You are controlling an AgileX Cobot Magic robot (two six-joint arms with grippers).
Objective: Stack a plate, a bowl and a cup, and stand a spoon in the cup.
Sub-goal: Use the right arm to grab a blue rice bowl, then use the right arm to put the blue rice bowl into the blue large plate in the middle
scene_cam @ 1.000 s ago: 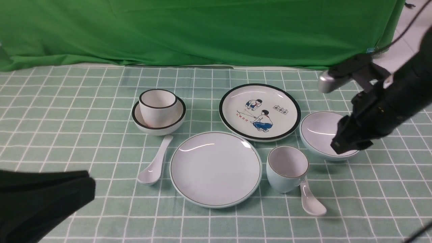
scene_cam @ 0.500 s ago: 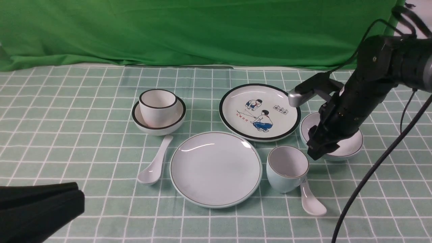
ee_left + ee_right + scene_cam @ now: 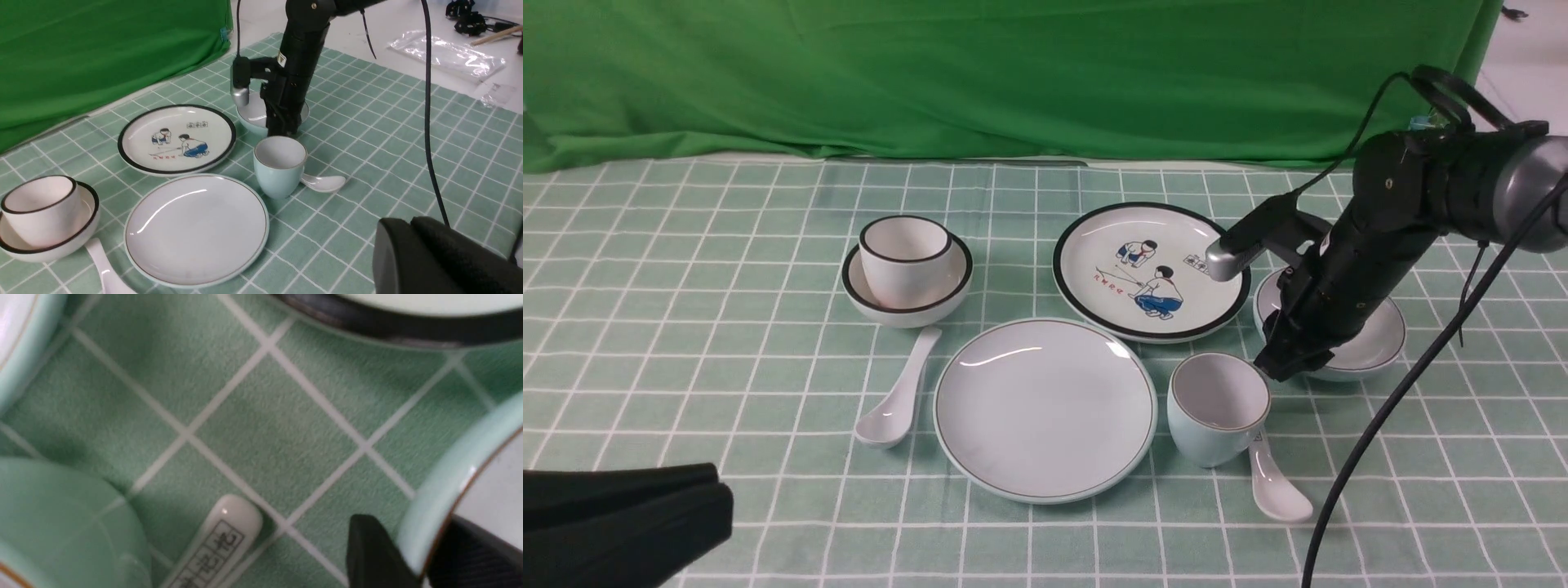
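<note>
The plain plate [image 3: 1045, 408] lies at the front centre. The pale cup [image 3: 1217, 404] stands upright just right of it. The pale bowl [image 3: 1372, 343] sits on the cloth behind and right of the cup. My right gripper [image 3: 1278, 367] is down on the bowl's near-left rim. In the right wrist view the gripper [image 3: 421, 559] has one finger outside and one inside the bowl wall [image 3: 441, 486], closing on it. The plain spoon [image 3: 898, 400] lies left of the plate. My left gripper [image 3: 719, 498] is shut and empty at the front left.
A cartoon plate with a thick black rim [image 3: 1152, 269] lies behind the plain plate. A black-rimmed cup [image 3: 905, 249] stands in a black-rimmed bowl [image 3: 907, 306] at the back left. A spoon with a printed handle [image 3: 1274, 486] lies beside the pale cup. A green curtain hangs behind.
My right arm has swung left and come down from beside the bowl onto its near-left rim. The left gripper has shifted a little at the front left.
</note>
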